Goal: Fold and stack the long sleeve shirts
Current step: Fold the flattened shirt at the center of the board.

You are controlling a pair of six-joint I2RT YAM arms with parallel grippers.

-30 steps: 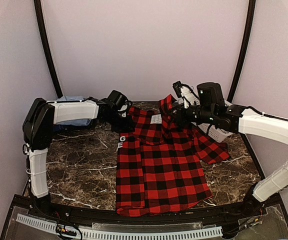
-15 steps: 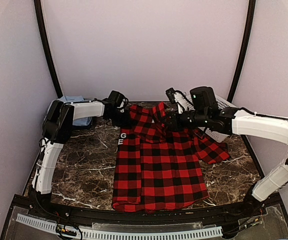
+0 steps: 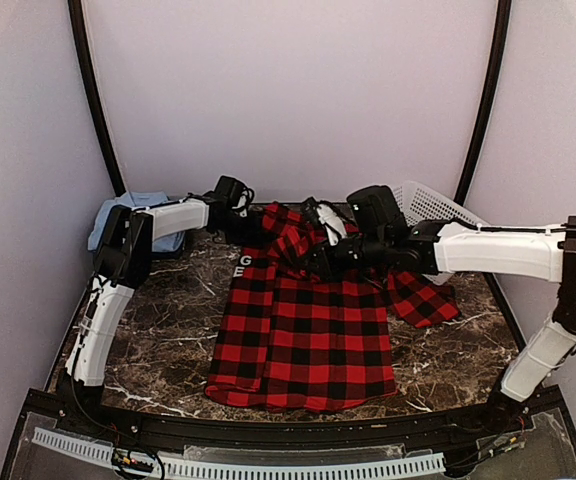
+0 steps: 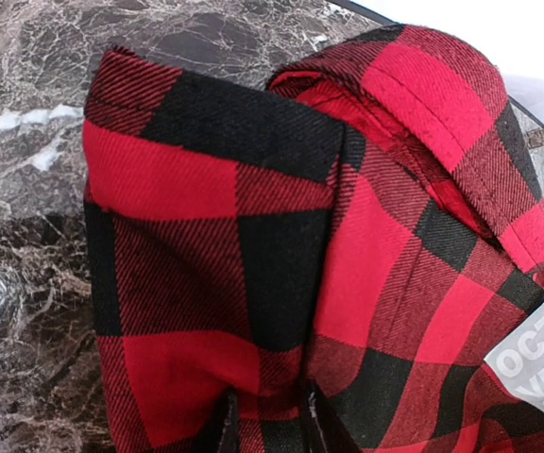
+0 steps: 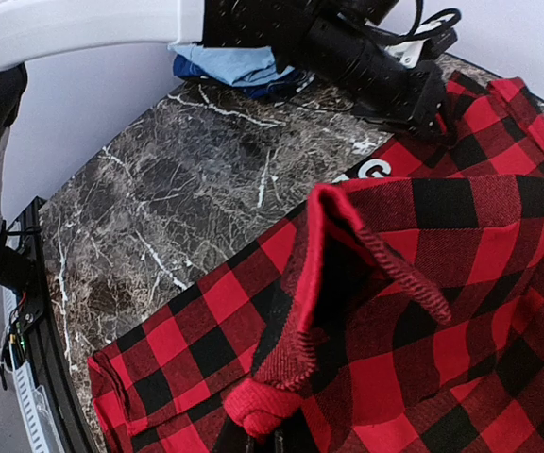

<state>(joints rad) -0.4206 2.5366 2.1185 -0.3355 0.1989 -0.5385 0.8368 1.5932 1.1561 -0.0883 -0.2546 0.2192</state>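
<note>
the red-and-black flannel shirt (image 3: pixel 308 325) lies spread on the marble tabletop (image 3: pixel 158 330), hem toward the near edge. the left fingers (image 4: pixel 225 427) are parted at its far left shoulder, and the right fingers (image 3: pixel 318 265) are pressed together on a raised fold by the collar. a light blue shirt (image 3: pixel 133 210) sits bunched at the far left corner.

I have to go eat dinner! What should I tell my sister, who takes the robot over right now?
Left gripper: open on the flannel shirt, at its far left corner.
Right gripper: shut on a bunched fold of it.
Flannel shirt: mid-table, one sleeve out to the right. Light blue shirt on a darker blue shirt, far-left corner.
Done: flannel not yet folded.
Left: fold it, stack it.
</note>
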